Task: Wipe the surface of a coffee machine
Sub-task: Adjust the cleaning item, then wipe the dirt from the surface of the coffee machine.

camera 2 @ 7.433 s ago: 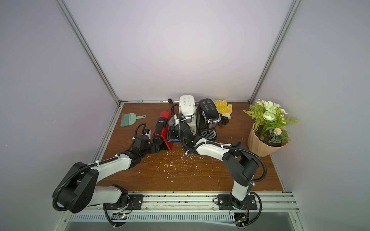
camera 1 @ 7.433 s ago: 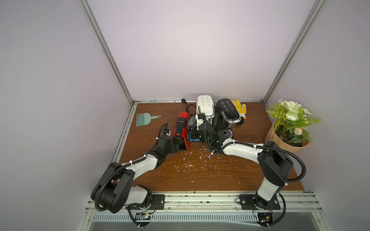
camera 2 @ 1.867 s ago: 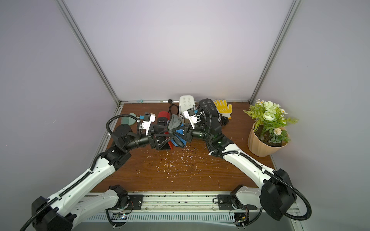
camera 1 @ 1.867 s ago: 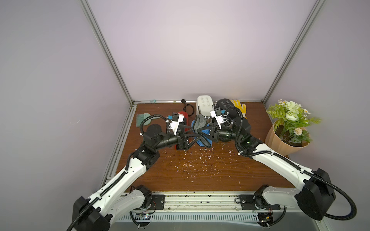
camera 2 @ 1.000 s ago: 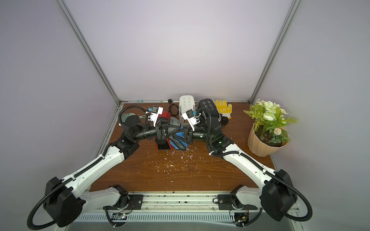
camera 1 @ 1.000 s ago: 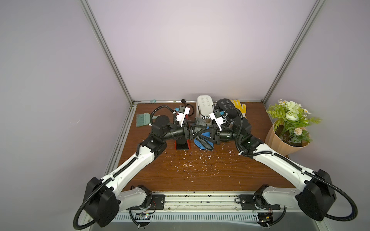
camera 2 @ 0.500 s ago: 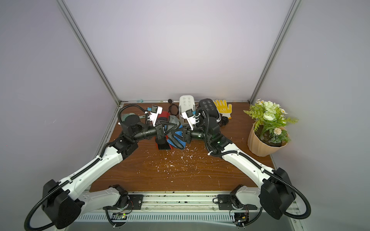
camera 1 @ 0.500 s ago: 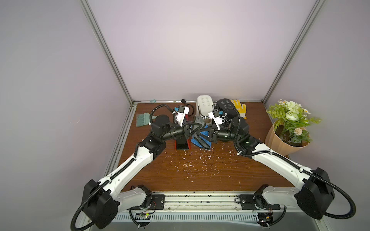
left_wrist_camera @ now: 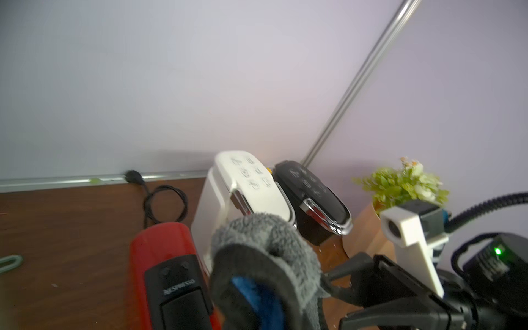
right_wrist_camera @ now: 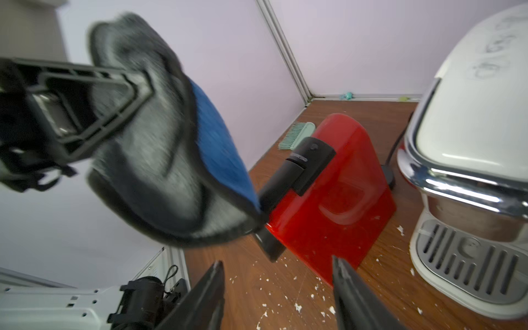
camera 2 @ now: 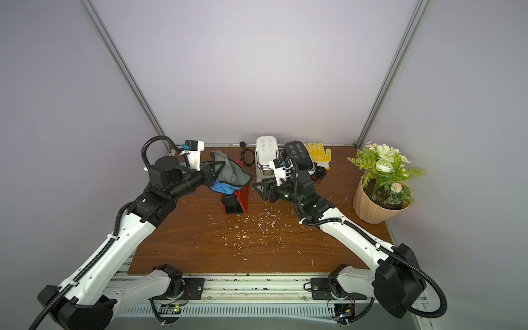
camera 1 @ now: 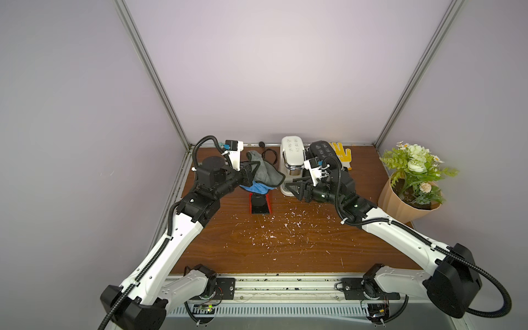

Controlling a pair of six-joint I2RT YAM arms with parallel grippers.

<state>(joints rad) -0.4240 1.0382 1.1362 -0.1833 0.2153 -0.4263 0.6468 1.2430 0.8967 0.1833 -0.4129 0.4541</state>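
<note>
Left tool clamps the cloth just above the red coffee machine (right tool apart, empty); wiping looks already begun.

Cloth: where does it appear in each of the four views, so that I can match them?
Both top views: cloth left of centre, left of the white machine.
Left wrist: low in the picture's middle, in front of the white machine.
Right wrist: picture's left half; white machine at the right edge.
Shared landmark: the white machine.
</note>
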